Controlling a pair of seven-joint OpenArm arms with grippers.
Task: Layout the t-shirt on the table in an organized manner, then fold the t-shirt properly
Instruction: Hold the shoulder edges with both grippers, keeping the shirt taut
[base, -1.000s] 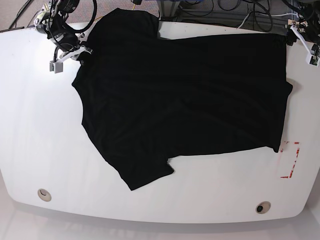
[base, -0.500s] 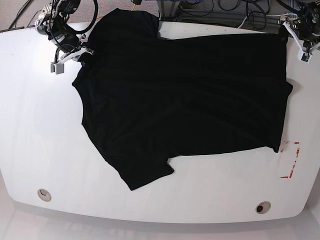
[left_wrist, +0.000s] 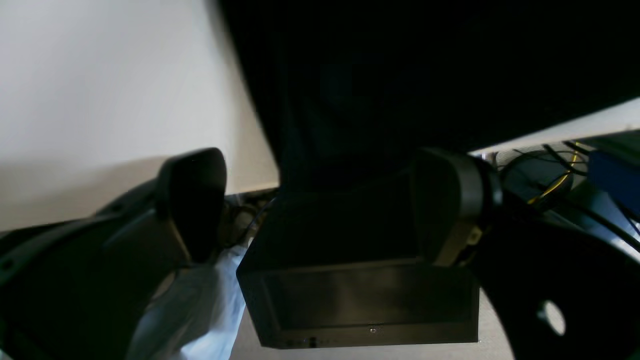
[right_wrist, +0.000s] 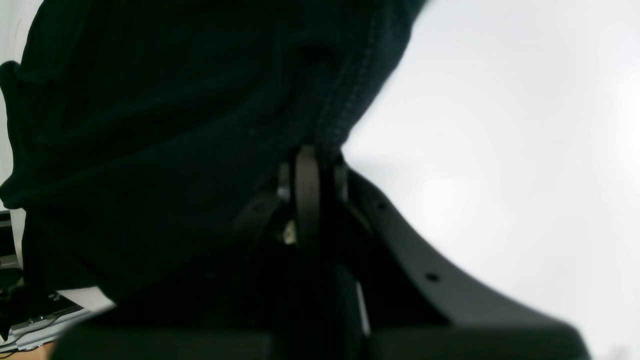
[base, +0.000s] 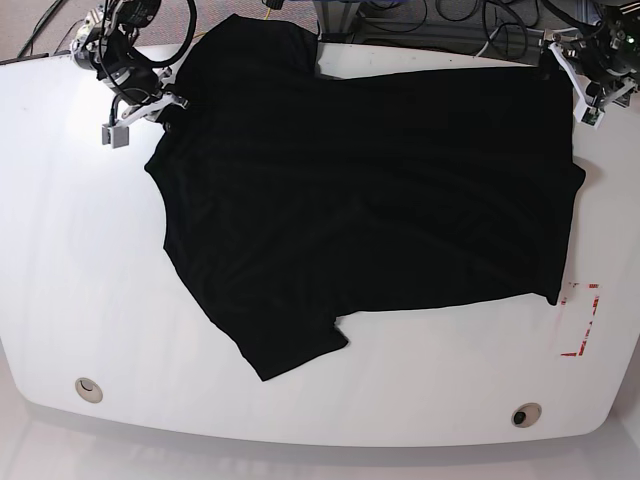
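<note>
The black t-shirt (base: 370, 190) lies spread across the white table (base: 80, 250), one sleeve toward the front and one at the back edge. My right gripper (base: 168, 104), at the base view's back left, is shut on the shirt's edge. The right wrist view shows its jaws pinched on the stitched hem (right_wrist: 345, 115). My left gripper (base: 575, 88) sits at the shirt's back right corner with its jaws wide open. In the left wrist view its fingers (left_wrist: 192, 200) stand on either side of the cloth (left_wrist: 375, 90), which reaches down between them.
A red tape outline (base: 583, 320) marks the table's front right. Two round grommet holes (base: 88, 389) (base: 526, 414) sit near the front edge. Cables (base: 430, 15) and equipment crowd the space behind the table's back edge.
My left gripper has moved leftward onto the shirt's back right corner, still open. The right gripper has stayed where it was, still gripping the edge.
</note>
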